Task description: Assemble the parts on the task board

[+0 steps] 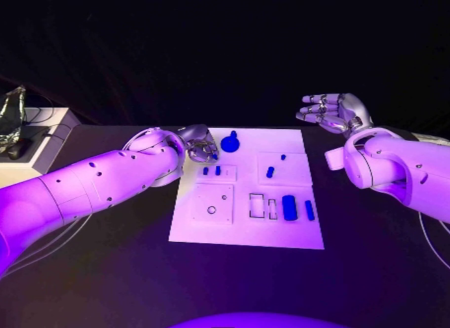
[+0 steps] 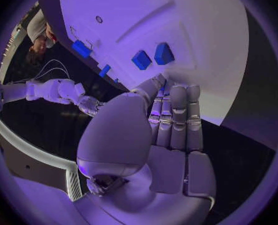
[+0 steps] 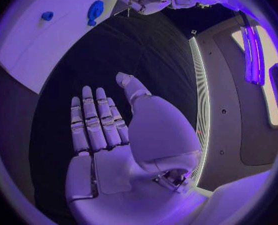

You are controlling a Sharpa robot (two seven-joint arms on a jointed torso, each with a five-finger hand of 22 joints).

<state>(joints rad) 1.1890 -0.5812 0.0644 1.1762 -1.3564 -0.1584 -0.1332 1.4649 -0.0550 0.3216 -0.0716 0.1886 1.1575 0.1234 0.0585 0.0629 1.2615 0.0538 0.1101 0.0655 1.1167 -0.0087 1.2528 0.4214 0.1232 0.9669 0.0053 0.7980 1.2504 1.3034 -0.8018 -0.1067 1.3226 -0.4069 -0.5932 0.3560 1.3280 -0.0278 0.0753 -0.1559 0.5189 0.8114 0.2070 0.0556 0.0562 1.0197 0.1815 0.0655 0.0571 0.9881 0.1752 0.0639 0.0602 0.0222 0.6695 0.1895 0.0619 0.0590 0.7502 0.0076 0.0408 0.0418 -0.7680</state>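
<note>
White task board (image 1: 247, 229) lies mid-tabletop (image 1: 117, 273), blue parts (image 1: 289, 207) on it. My left hand (image 1: 197, 147) hovers flat-fingered at its far-left corner, holding a blue part; my right hand (image 1: 334, 111) is spread, empty, beyond its far-right corner.

left hand (image 1: 197, 147) crowding task board (image 1: 247, 232) far-left corner, mostly closed
</note>
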